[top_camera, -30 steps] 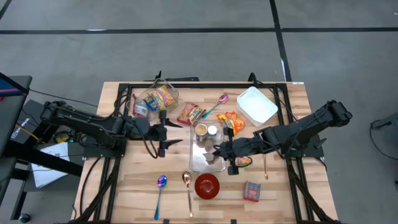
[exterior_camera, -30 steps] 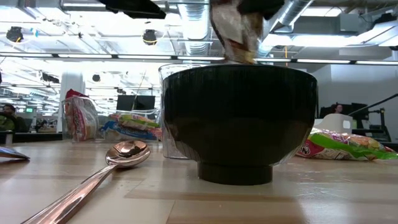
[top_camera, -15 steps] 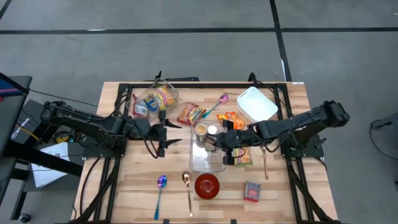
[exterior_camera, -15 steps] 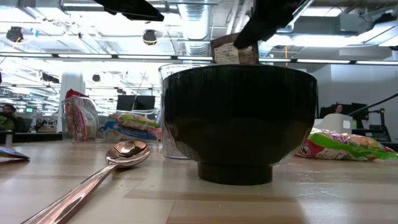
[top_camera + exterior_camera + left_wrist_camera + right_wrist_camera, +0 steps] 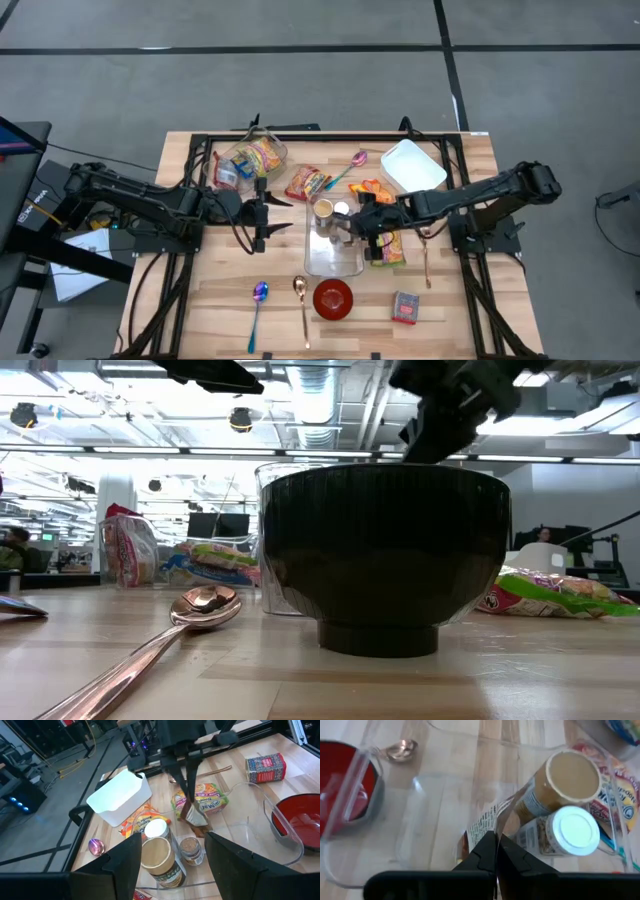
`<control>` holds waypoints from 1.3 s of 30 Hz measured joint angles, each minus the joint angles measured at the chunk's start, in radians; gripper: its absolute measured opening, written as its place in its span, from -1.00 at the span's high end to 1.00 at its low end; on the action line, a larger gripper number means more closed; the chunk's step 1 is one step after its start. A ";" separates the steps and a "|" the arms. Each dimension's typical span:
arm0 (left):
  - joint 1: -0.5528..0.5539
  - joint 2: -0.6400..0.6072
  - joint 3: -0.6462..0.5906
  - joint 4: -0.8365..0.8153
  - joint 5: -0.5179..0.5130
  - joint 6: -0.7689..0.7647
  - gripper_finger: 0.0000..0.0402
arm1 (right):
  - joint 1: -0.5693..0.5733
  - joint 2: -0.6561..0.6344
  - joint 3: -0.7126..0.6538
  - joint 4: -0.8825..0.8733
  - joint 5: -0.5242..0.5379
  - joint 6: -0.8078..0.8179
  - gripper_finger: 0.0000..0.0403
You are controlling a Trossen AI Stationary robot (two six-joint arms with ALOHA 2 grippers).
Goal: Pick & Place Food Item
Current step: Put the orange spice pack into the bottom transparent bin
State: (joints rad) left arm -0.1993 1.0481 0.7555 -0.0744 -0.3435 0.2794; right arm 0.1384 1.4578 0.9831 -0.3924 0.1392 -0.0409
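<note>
The right gripper (image 5: 352, 228) reaches in over the clear plastic tray (image 5: 333, 262) near the middle of the bench (image 5: 200, 290), its jaws pinched tight on the top edge of a small food packet (image 5: 194, 818). The packet is a thin, flat sachet, brownish with a pale panel of fine printed text, and it hangs from the jaws inside the tray, just beside three jars standing at the tray's far end: a tan-lidded jar (image 5: 156, 853), a white-lidded jar (image 5: 155, 828) and a smaller spice jar (image 5: 190, 848). In the right wrist view the sachet (image 5: 487, 822) shows creased, its printed face turned toward the camera. The left gripper (image 5: 268, 214) waits over the bench's left half, its jaws partly apart and holding nothing. A red bowl (image 5: 333, 298) sits at the near edge just in front of the tray, with two spoons (image 5: 300, 300) to its left and a small red box (image 5: 405, 307) to its right. A green-and-yellow noodle pack (image 5: 202, 800) lies just right of the tray, and a white container (image 5: 412, 167) sits toward the far right corner.
</note>
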 joint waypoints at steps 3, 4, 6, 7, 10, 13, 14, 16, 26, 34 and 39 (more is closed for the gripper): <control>0.000 0.000 0.000 0.000 0.000 -0.003 -0.05 | -0.027 0.000 -0.018 0.016 -0.015 -0.017 1.00; 0.000 0.000 0.000 0.000 0.000 -0.005 -0.05 | -0.035 0.000 -0.024 0.024 -0.015 -0.025 1.00; 0.000 0.000 0.000 -0.001 0.000 -0.007 -0.05 | -0.048 0.000 -0.039 0.039 -0.021 -0.055 1.00; 0.000 0.000 0.000 0.000 0.000 -0.008 -0.05 | -0.053 0.000 -0.047 0.045 -0.030 -0.069 1.00; 0.000 0.000 0.000 -0.001 0.000 -0.008 -0.03 | -0.069 0.000 -0.071 0.072 -0.039 -0.098 1.00; 0.000 0.000 0.000 0.000 0.000 -0.008 -0.03 | -0.083 0.000 -0.077 0.075 -0.040 -0.125 1.00; 0.000 0.000 0.000 0.000 0.000 -0.008 -0.03 | -0.085 0.000 -0.077 0.076 -0.040 -0.135 1.00; 0.000 0.000 0.000 0.000 0.000 -0.008 -0.04 | -0.084 0.001 -0.077 0.088 -0.039 -0.162 1.00; 0.000 0.000 0.000 0.002 0.000 -0.008 -0.04 | -0.082 0.001 -0.077 0.111 -0.039 -0.221 1.00; 0.000 0.000 0.000 0.003 0.000 -0.017 -0.04 | -0.083 0.003 -0.077 0.116 -0.038 -0.287 1.00; 0.000 0.000 0.000 0.003 0.000 -0.023 -0.04 | -0.083 0.003 -0.077 0.113 -0.038 -0.307 1.00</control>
State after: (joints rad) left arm -0.1993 1.0481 0.7555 -0.0715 -0.3434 0.2565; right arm 0.0550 1.4609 0.9058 -0.2796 0.1013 -0.3477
